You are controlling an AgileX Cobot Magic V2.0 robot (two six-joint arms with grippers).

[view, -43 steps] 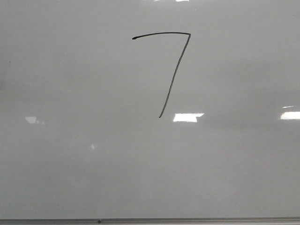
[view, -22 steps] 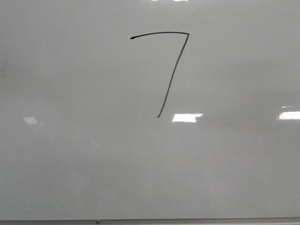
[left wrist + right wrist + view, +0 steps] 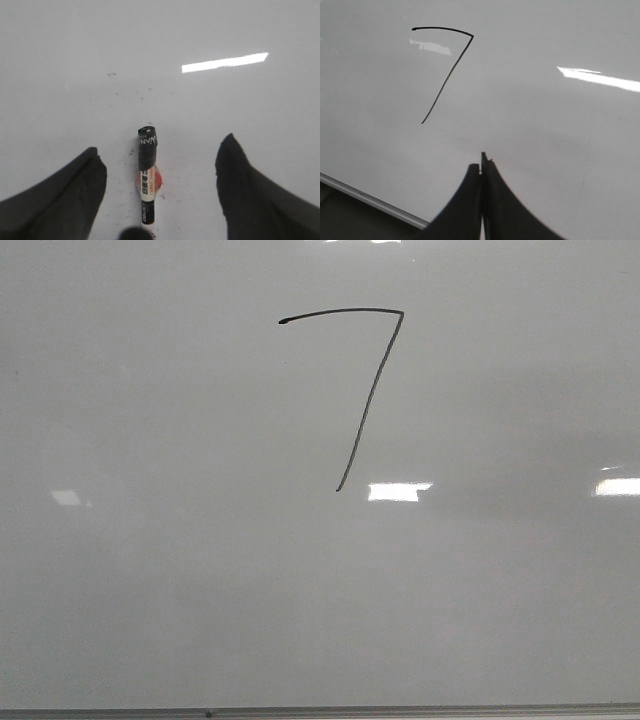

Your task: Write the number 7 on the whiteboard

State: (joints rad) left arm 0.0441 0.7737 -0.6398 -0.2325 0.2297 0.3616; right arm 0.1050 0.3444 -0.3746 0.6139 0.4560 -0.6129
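Right wrist view: number 7 (image 3: pixel 445 67) beyond right tool (image 3: pixel 481 165) (pressed together).

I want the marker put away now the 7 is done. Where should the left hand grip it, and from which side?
Probably mid-barrel, on the white labelled section of the marker, just behind its black cap. It lies flat on the whiteboard between the open fingers of the left hand, so come straight down from above, one finger on each long side, then close across the barrel.
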